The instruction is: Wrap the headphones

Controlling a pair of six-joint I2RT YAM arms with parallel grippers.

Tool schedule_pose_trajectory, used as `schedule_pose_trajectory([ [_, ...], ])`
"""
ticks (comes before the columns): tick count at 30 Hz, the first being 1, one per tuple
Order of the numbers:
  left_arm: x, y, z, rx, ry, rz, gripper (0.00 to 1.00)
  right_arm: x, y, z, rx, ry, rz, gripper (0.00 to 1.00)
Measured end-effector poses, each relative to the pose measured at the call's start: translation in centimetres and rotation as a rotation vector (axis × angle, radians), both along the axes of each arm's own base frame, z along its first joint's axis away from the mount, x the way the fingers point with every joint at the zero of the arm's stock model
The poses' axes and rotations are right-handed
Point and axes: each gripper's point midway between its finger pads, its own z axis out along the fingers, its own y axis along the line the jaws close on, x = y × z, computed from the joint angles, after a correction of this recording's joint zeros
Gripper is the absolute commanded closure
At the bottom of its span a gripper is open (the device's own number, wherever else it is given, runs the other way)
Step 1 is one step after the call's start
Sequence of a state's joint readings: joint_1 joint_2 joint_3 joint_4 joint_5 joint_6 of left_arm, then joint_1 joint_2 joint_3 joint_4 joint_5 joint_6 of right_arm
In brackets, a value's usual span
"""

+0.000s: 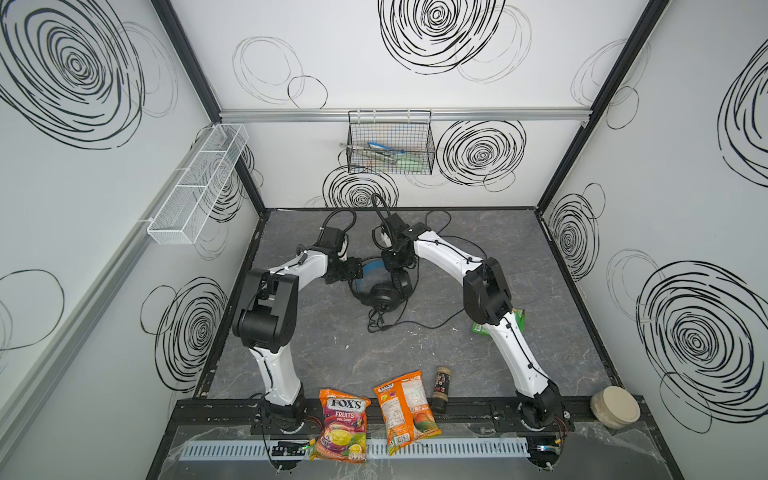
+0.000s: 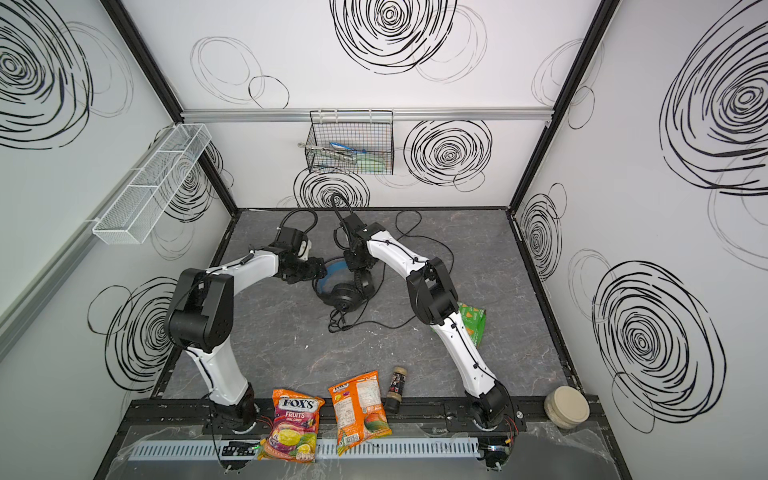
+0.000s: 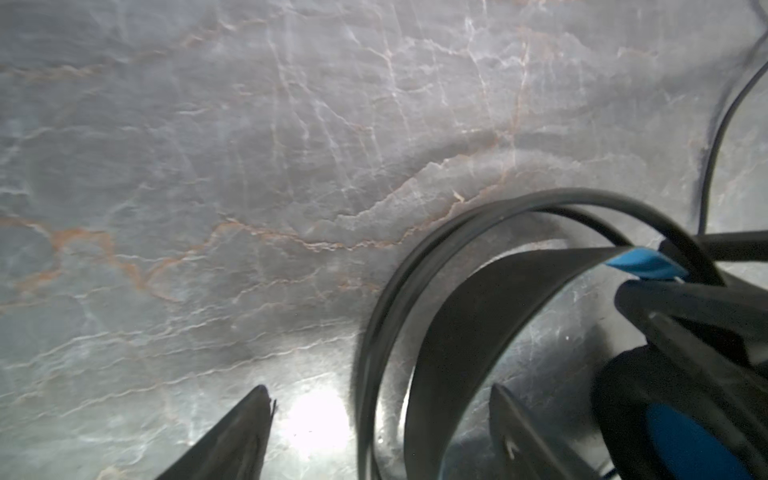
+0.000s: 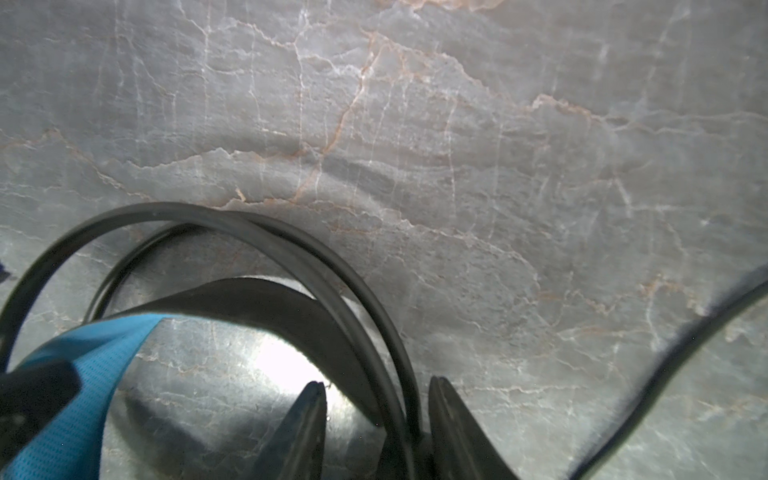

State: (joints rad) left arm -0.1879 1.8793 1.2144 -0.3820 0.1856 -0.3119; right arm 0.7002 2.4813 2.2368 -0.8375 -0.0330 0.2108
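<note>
Headphones [image 1: 384, 293] sit on the table out in front of the wire basket [image 1: 390, 111]. Left gripper [image 3: 378, 419] gapes wide around the headband. Right gripper [image 4: 378, 415] is half-open, straddling the wire arch. Neither's pinching, so lifting now probably drops them, and the loose cable [image 1: 376, 322] could snag.

"FOX'S", "FRUITS", "OVAL CANDY" on the candy bag [image 1: 343, 419]; print on the orange bag [image 1: 405, 409] unreadable
</note>
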Motion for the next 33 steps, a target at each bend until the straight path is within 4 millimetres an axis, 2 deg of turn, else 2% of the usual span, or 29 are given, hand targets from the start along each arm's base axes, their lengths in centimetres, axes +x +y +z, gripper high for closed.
schedule_pose_trajectory([
  [7,0.2,-1.3,-1.8,0.049,0.029,-0.038,0.26,0.0,0.1,0.0,0.004,0.003,0.002,0.54],
  [14,0.9,-0.8,-2.0,0.092,0.021,-0.028,0.45,-0.2,0.2,0.0,0.012,0.008,0.006,0.49],
  [22,0.9,-0.9,-2.2,0.112,0.016,-0.037,0.75,-0.3,0.5,0.4,0.031,0.014,0.013,0.41],
  [23,0.9,-0.9,-2.1,0.113,0.014,-0.038,0.79,-0.3,0.6,0.6,0.032,0.011,0.014,0.41],
  [28,1.0,-0.9,-2.0,0.115,0.01,-0.037,0.87,-0.1,0.3,1.9,0.046,-0.005,0.007,0.36],
  [33,0.9,-0.9,-2.0,0.117,0.015,-0.037,0.89,0.7,-0.4,4.5,0.077,-0.037,-0.015,0.26],
])
